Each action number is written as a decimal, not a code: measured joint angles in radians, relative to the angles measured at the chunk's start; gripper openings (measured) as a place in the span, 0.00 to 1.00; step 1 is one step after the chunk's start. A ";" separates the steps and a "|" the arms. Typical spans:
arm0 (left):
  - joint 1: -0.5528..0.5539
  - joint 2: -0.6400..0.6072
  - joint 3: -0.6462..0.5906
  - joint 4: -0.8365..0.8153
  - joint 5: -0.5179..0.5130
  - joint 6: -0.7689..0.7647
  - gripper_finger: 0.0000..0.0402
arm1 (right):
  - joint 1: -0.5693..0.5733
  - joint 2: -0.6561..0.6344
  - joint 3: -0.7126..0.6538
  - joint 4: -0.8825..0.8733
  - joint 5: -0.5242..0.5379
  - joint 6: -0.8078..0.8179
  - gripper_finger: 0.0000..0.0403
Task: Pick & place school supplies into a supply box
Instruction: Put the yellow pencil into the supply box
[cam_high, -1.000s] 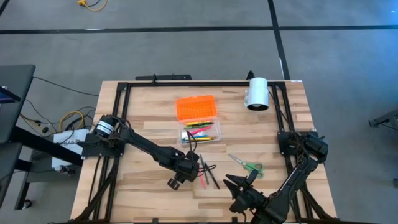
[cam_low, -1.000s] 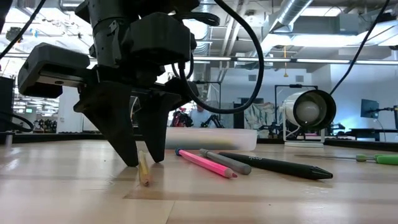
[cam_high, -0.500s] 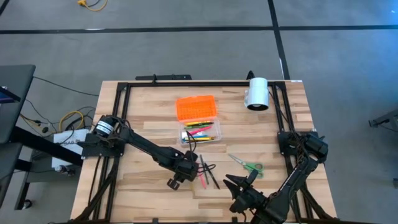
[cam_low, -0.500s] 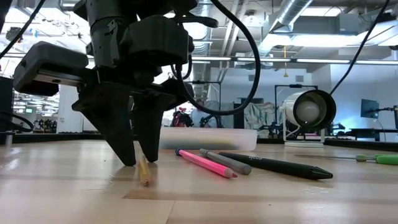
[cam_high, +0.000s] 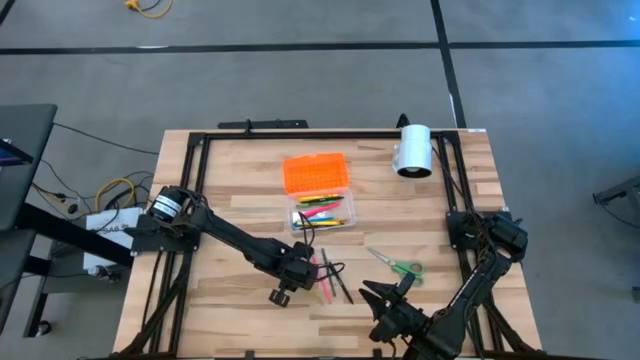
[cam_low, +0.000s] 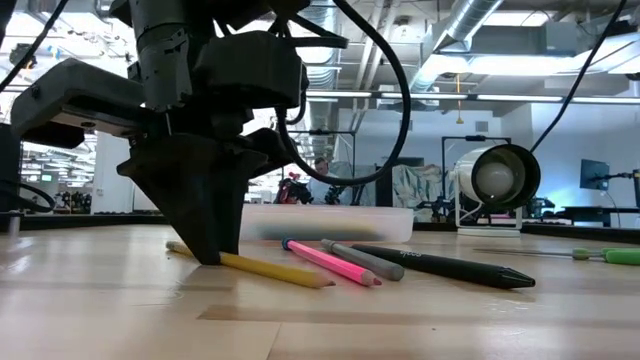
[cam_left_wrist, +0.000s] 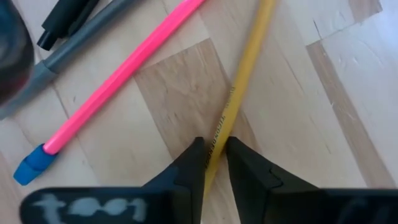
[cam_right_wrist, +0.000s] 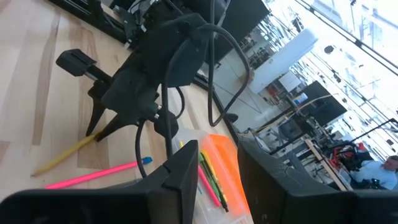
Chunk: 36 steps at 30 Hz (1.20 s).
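My left gripper (cam_low: 215, 255) stands mid-table, pointing down, shut on a yellow pencil (cam_low: 275, 270). Beside it lie a pink pen (cam_low: 330, 260), a grey pen (cam_low: 365, 258) and a black pen (cam_low: 450, 268), all flat on the wood. Green-handled scissors (cam_high: 395, 264) lie to their right. The clear supply box (cam_high: 322, 215) holds several pens, with its orange lid (cam_high: 316, 172) open behind it. My right gripper (cam_high: 380, 296) waits open near the table's near edge. My left gripper pinches the yellow pencil's shaft (cam_left_wrist: 216, 144) between its two fingers, well back from the sharpened tip. The fingers (cam_left_wrist: 189, 165) come from above, pointing down, and lie across the pencil. The pencil stays low, with its tip (cam_low: 328, 285) on the table.
A white cylinder (cam_high: 413, 150) lies at the table's far right corner. A black frame (cam_high: 250, 132) runs along the far and side edges. Bare wood lies left of the left gripper and along the near left edge.
My left gripper has shut on the yellow pencil where it stood. The pencil has turned about on the table: it pointed toward the near edge before, and now it lies slanting toward the pink pen.
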<state>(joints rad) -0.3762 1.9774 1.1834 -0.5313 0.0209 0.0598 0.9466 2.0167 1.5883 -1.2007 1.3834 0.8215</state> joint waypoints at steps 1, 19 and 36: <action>-0.007 0.000 0.000 -0.003 -0.004 -0.004 0.14 | 0.000 0.000 0.000 0.000 0.000 0.000 0.27; -0.095 -0.003 0.002 -0.076 -0.060 -0.216 0.06 | 0.000 0.000 0.000 0.001 -0.008 0.000 0.27; -0.182 -0.005 0.004 -0.154 -0.169 -0.295 0.07 | 0.000 0.000 0.000 0.001 -0.015 0.000 0.27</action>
<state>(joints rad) -0.5583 1.9724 1.1870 -0.6851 -0.1478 -0.2350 0.9466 2.0167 1.5883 -1.1999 1.3681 0.8215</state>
